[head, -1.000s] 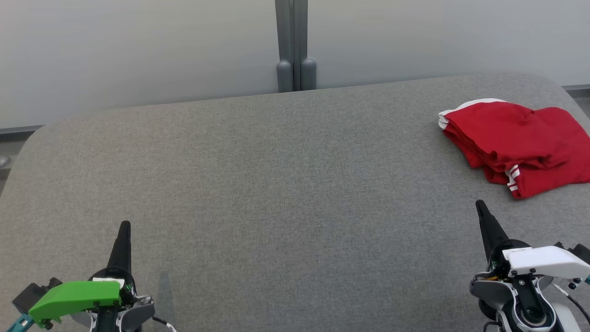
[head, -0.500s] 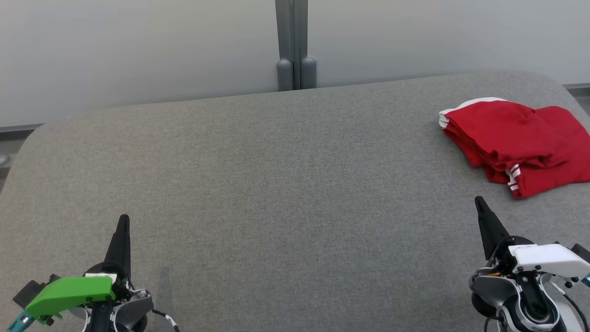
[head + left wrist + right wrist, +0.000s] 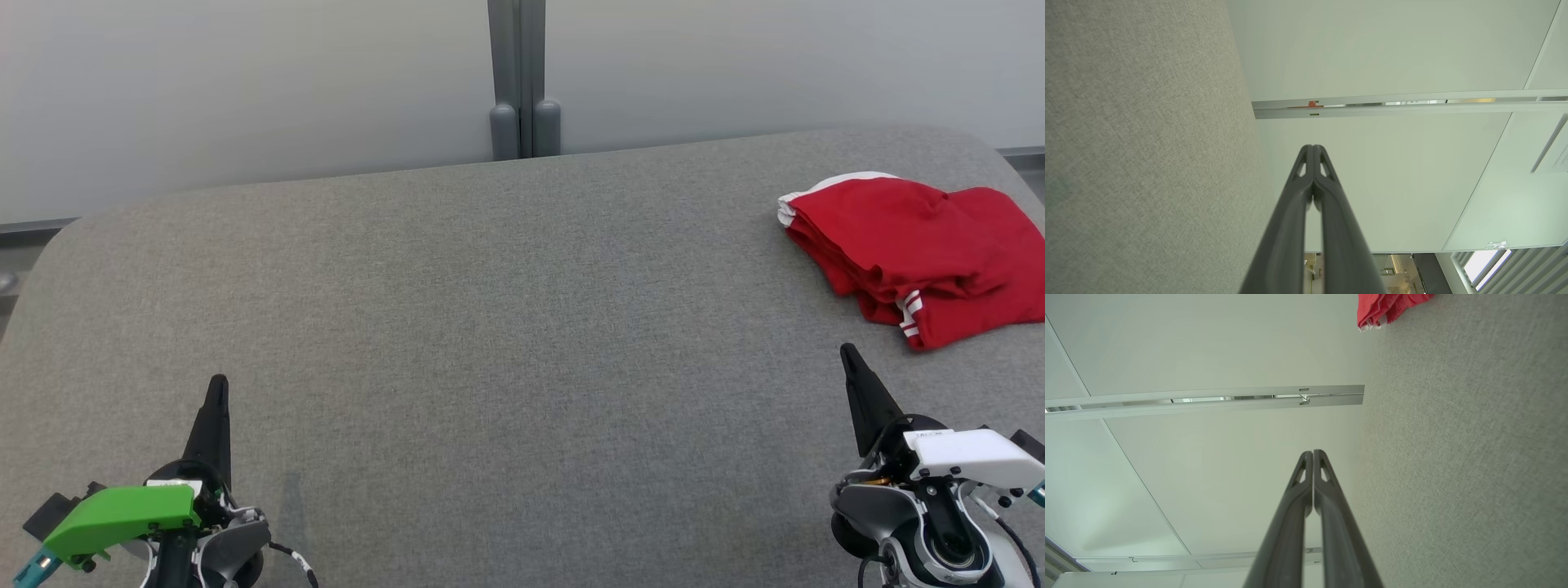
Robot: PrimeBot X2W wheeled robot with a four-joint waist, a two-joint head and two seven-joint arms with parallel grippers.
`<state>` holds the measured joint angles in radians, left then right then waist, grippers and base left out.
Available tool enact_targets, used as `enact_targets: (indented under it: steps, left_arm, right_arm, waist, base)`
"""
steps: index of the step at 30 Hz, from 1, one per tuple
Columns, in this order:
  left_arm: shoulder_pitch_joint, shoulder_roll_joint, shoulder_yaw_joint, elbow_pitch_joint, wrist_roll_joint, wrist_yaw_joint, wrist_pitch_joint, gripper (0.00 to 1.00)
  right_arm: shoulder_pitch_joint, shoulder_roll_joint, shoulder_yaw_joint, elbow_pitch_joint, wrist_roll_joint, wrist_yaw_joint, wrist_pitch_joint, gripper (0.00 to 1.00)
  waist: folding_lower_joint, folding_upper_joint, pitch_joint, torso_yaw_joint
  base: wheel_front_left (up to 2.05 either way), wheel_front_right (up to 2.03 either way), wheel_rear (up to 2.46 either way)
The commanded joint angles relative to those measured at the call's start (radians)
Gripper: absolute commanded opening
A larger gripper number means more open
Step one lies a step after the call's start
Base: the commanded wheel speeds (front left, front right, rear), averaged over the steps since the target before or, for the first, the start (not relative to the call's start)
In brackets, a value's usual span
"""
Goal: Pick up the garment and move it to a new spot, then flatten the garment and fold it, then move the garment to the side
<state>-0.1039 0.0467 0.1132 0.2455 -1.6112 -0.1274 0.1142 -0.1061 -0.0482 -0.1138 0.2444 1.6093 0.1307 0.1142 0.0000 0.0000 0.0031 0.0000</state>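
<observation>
We see the garment [image 3: 914, 245] as a red piece of clothing with white trim, folded over itself into a loose, layered bundle. It lies flat on the grey fabric worktop [image 3: 490, 310] at the far right, and its right part runs past the edge of the head view. A white band edges its far left corner, and two short white stripes mark the near edge. The top layer is softly creased, with stacked folds along the left side.
</observation>
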Motion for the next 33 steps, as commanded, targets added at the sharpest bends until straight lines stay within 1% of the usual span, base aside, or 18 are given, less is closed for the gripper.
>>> enact_targets:
  steps: [1, 33]
  left_arm:
    - [-0.012, 0.006, 0.003, 0.001, -0.003, -0.007, 0.003, 0.0]
    - [-0.012, 0.007, 0.003, 0.001, -0.003, -0.006, 0.003, 0.0]
  right_arm:
    - [-0.007, -0.004, -0.002, 0.002, 0.006, 0.0, 0.004, 0.0]
    - [-0.006, -0.004, -0.001, 0.002, 0.007, 0.0, 0.004, 0.0]
  waist:
    - [0.0, 0.0, 0.0, 0.0]
    - [0.0, 0.0, 0.0, 0.0]
  base:
    - [0.0, 0.0, 0.0]
    - [0.0, 0.0, 0.0]
